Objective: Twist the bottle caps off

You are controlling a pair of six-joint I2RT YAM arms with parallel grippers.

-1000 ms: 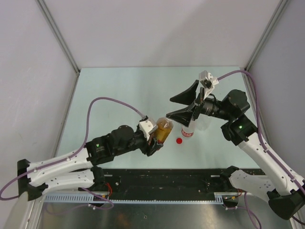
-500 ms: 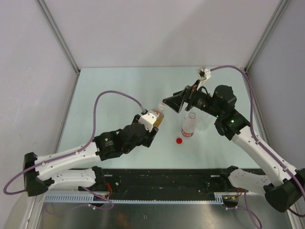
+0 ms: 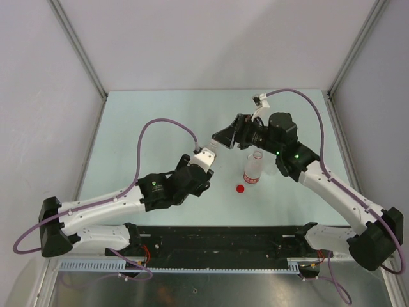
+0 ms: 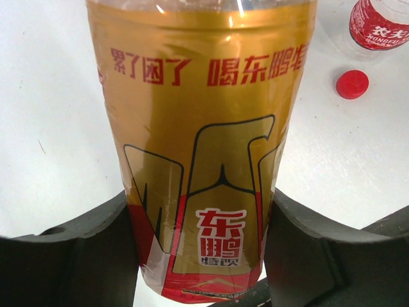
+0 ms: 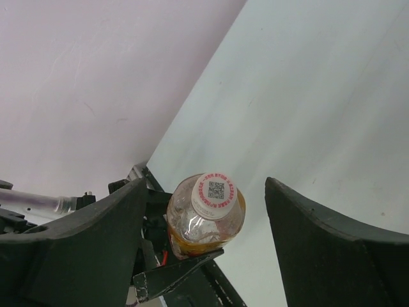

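Note:
My left gripper is shut on the lower body of the amber bottle, which has a gold and red label, and holds it off the table. Its white cap sits on the neck and points at my right gripper. That gripper is open, with a finger on either side of the cap and a gap to each. From above, the right gripper meets the left gripper near the table's middle. A clear bottle with a red-and-white label stands uncapped, with a red cap on the table beside it.
The pale green table is bordered by grey walls and metal posts. The right arm's forearm runs over the right side, close behind the labelled bottle. A black rail lies along the near edge.
The left arm has carried the amber bottle away from the near edge. The right gripper has come down to around the amber bottle's cap.

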